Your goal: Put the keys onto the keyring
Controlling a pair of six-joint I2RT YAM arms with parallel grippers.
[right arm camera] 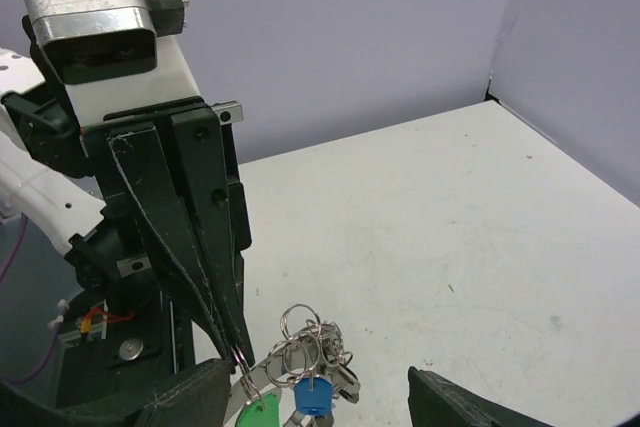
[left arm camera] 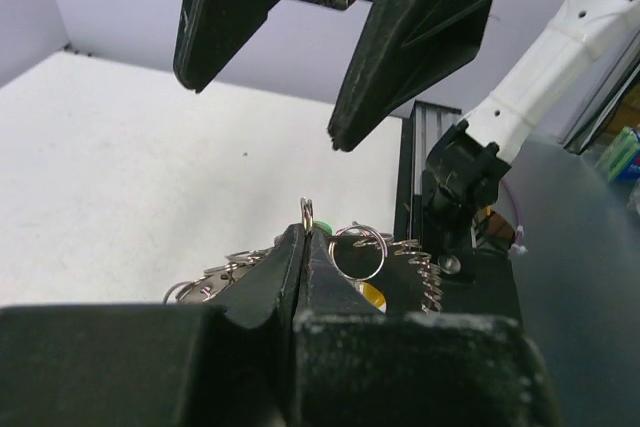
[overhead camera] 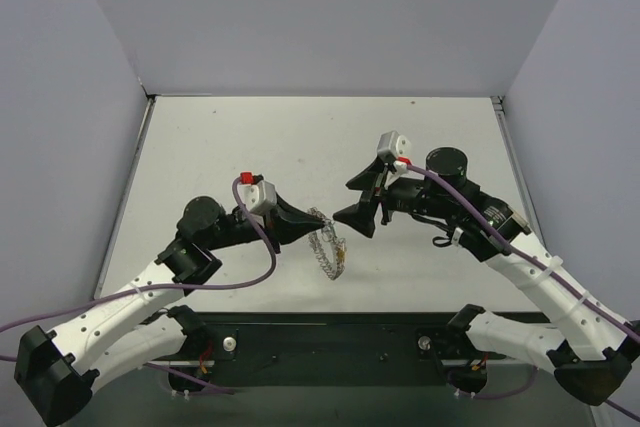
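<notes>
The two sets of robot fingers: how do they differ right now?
The left gripper has its fingers pressed shut; the right gripper has them spread apart. The left gripper pinches a small ring; the right gripper grips nothing. Both are black, with tips facing each other.

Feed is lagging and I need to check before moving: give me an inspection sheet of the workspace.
Surface: white table, faint specks.
Job's things: coiled keyring and keys with green and blue heads, bunched between the two arms.
Clutter: nothing seen.
Grippers: left gripper shut on a small ring of the bunch; right gripper open, facing it, apart.
Cables: purple cables run along both arms, off the bunch.
Surroundings: plain grey walls on three sides.
</notes>
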